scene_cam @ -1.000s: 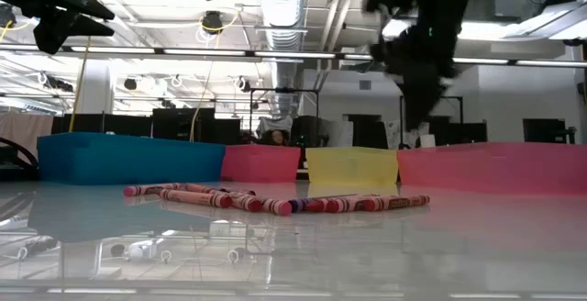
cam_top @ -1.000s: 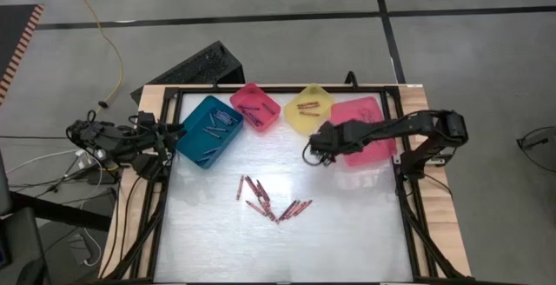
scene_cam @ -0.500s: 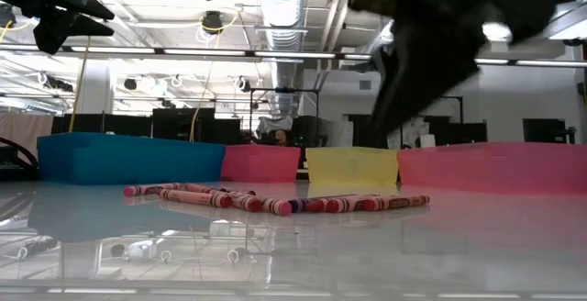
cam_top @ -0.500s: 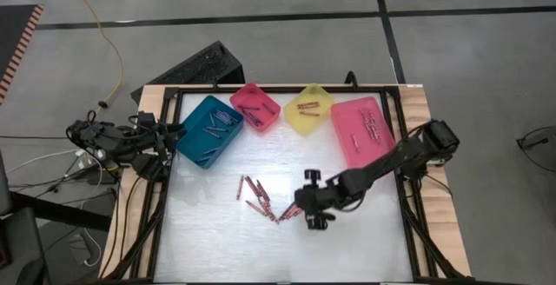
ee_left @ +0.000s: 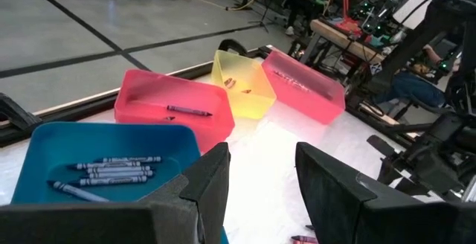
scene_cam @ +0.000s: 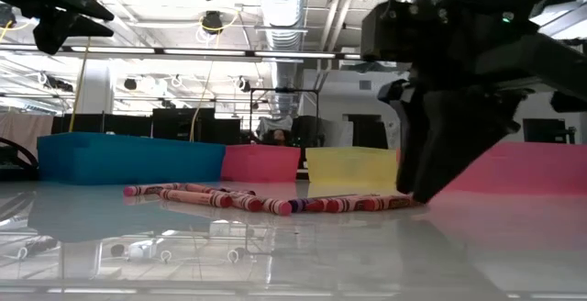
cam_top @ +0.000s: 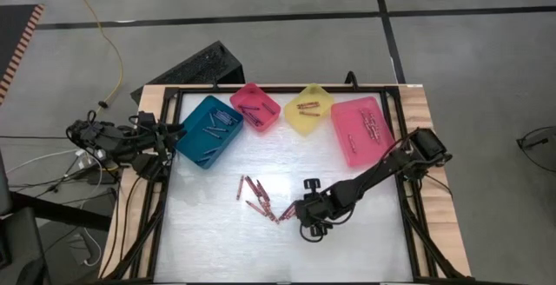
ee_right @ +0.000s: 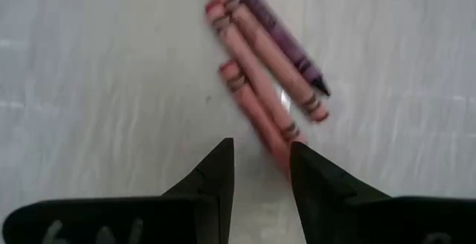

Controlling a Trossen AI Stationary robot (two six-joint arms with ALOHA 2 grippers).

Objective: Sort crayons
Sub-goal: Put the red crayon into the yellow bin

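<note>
Several crayons, mostly red and pink, lie loose on the white table top; the low view shows them in a row. My right gripper stands open at the pile's right end, slanting down. In its wrist view the fingers hover over the near end of a pink crayon, beside another pink one and a purple one. My left gripper waits open at the table's left edge, beside the teal bin. My right gripper comes down slanting from the table's right side. One fingertip stands at the near end of a pink crayon that lies flat on the table. I cannot tell whether it touches the crayon.
Along the far edge stand a teal bin, a small pink bin, a yellow bin and a larger pink bin, each with a few crayons inside. A black frame rims the table. Bare table top lies near the front edge.
My right gripper has swung from above the larger pink bin toward the near edge and the left, down to the right end of the crayon pile, tipping downward and rolling as it went. The crayons have not moved.
</note>
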